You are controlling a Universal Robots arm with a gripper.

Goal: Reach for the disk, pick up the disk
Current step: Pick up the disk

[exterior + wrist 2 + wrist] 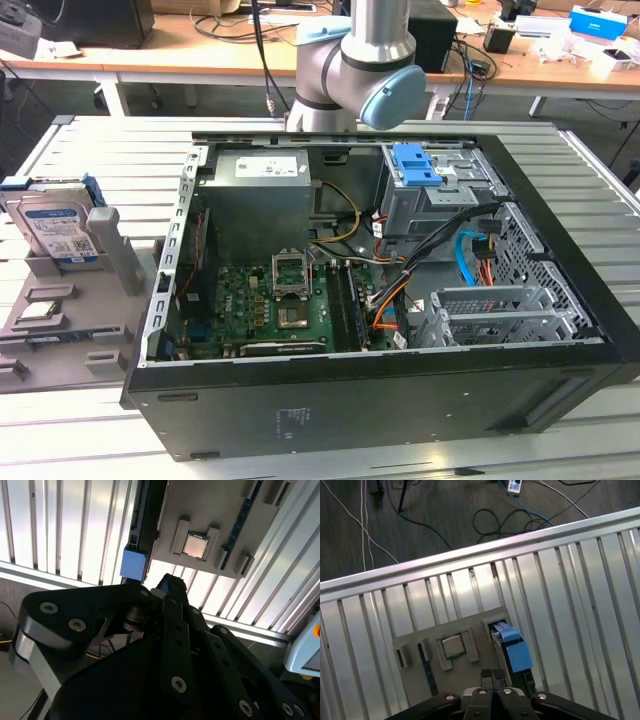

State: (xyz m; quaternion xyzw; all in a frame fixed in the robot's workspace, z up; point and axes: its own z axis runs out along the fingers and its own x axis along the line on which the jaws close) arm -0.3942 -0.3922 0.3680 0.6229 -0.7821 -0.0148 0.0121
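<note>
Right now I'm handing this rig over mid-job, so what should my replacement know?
Tool: shut, empty, above the holder, apart from the disk.
Disk: on edge in the holder on the table, to the exterior view's left of the case.
Done: nothing gripped yet.
Left: the reach and the pick.

Slatted metal counter [100, 160] carries the open PC case [380, 410], with a grey parts tray [70, 335] just beside the case, on the exterior view's left.
</note>
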